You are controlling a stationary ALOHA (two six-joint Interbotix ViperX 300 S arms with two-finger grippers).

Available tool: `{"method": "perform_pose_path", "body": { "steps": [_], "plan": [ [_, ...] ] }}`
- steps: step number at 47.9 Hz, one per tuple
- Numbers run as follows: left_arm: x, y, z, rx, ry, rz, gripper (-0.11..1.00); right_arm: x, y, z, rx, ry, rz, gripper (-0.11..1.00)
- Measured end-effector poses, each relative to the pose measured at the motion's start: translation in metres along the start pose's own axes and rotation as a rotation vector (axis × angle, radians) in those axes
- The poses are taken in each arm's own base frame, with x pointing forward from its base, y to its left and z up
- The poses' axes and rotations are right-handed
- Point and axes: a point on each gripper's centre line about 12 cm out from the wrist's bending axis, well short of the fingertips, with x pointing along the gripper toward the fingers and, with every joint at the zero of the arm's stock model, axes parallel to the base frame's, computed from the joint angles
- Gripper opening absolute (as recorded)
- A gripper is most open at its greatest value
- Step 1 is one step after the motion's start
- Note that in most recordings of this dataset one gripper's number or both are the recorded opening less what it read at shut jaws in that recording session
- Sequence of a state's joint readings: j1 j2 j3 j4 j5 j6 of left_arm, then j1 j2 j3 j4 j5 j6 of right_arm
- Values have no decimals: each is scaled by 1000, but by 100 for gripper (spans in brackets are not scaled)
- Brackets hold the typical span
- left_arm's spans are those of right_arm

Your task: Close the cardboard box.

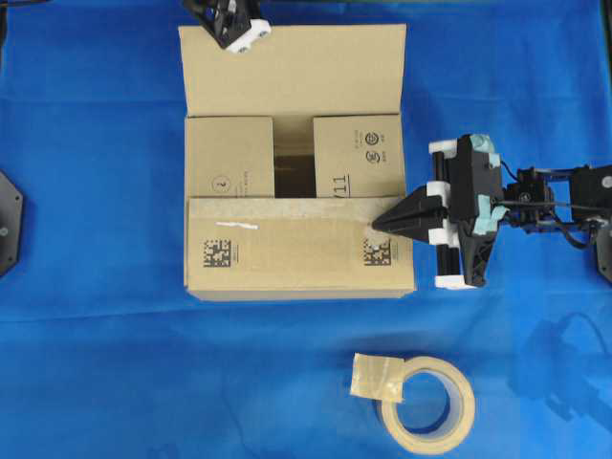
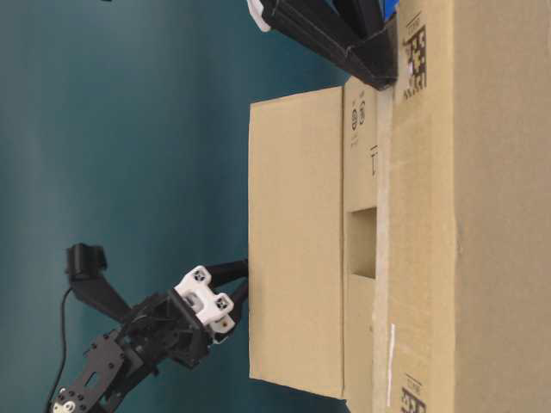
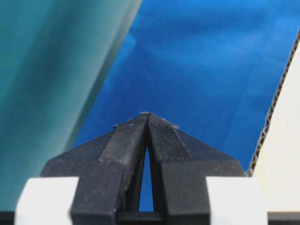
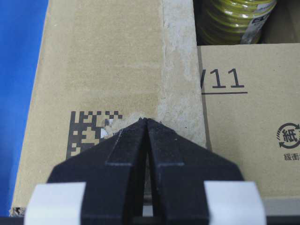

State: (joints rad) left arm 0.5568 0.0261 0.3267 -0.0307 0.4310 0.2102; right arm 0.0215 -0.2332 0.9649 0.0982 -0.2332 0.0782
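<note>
The cardboard box [image 1: 287, 273] sits mid-table. Both side flaps [image 1: 229, 158] [image 1: 359, 153] are folded in, with a gap between them. The front flap [image 1: 296, 244] lies folded over them. The back flap [image 1: 296, 72] still stands up, leaning back. My right gripper [image 1: 375, 227] [image 4: 146, 119] is shut and empty, its tip resting on the front flap beside a black square code [image 4: 89, 131]. Behind the back flap [image 2: 293, 249], my left gripper [image 2: 244, 284] [image 1: 232, 31] [image 3: 145, 114] is shut and empty, near the flap's edge.
A beige tape roll [image 1: 428, 402] lies on the blue cloth [image 1: 96, 363] in front of the box, to the right. Inside the box a yellowish roll [image 4: 234, 18] shows through the gap. The right arm [image 1: 555, 196] reaches in from the right edge.
</note>
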Motion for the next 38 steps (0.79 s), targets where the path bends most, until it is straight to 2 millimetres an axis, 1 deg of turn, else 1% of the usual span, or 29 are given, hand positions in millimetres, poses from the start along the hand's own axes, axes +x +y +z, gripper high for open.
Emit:
{"method": "perform_pose_path", "body": {
  "steps": [10,17,25,35,38],
  "plan": [
    [-1,-13,-2,24,46,-31,0,0,-1,0,1,1,-4,0],
    [-3,-19,2,35,58,-43,0,0,-1,0,1,-5,-3,0],
    [-16,-34,10,45,60,-69,0,0,-1,0,2,-5,-3,0],
    [-30,-54,9,36,95,-108,0,0,-1,1,1,-7,-3,0],
    [-35,-63,7,41,101,-125,0,0,-1,0,2,-5,-3,0]
  ]
}}
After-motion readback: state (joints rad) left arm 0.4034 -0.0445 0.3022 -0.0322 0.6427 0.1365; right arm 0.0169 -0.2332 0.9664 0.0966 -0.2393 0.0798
